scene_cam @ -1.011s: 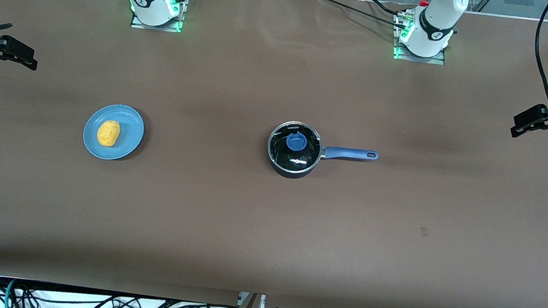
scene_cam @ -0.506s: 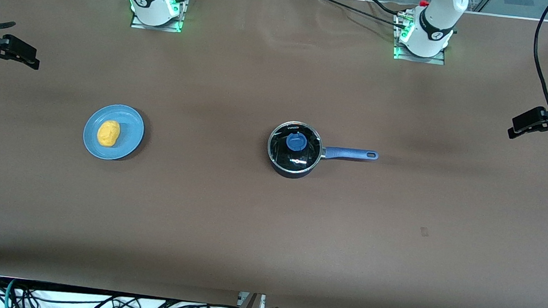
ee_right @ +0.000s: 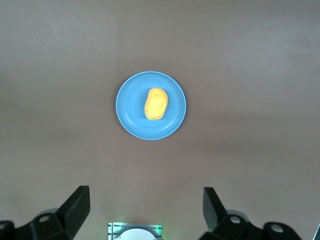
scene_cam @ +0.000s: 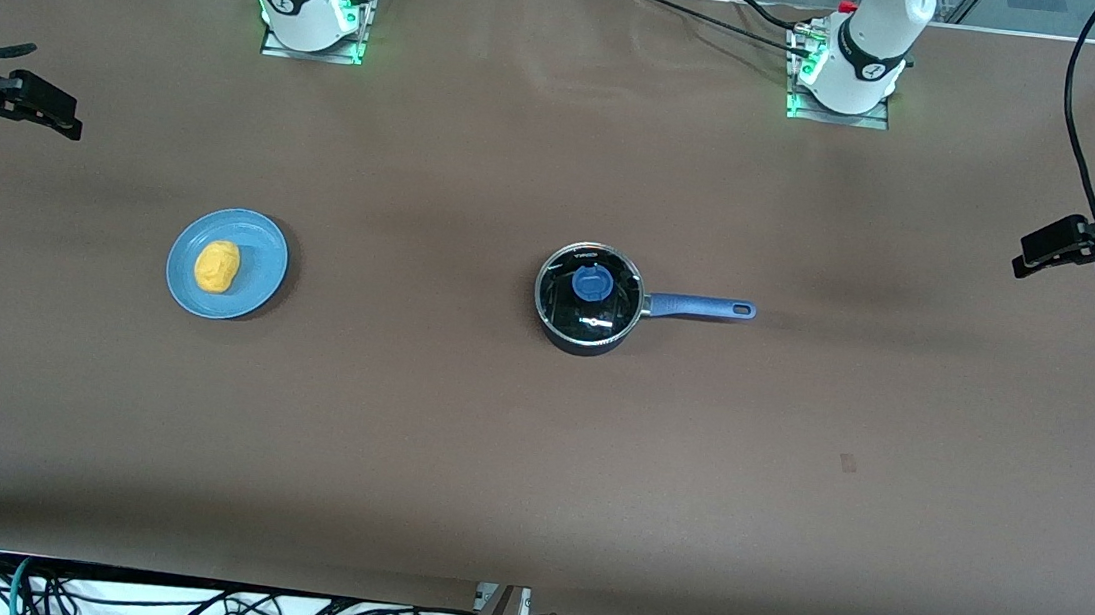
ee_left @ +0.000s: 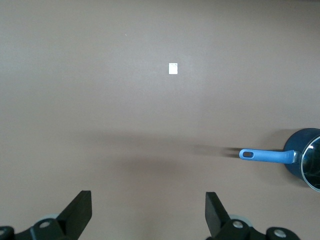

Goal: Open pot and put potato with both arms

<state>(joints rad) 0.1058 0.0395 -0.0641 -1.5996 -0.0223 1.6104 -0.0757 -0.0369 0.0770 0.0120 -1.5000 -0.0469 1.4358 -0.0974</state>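
The black pot with its blue handle stands mid-table, its glass lid with a blue knob on it. The yellow potato lies on a blue plate toward the right arm's end. My right gripper is open and empty, high over the table's edge at that end. Its wrist view shows the potato on the plate. My left gripper is open and empty, high over the other end. Its wrist view shows the pot and handle at the frame's edge.
A small pale tag lies on the brown cloth, nearer to the front camera than the pot's handle; it also shows in the left wrist view. Cables hang along the table's ends and front edge. The right arm's green-lit base shows between its fingers.
Both grippers have hardly moved. Pot, lid, potato and plate have not moved.
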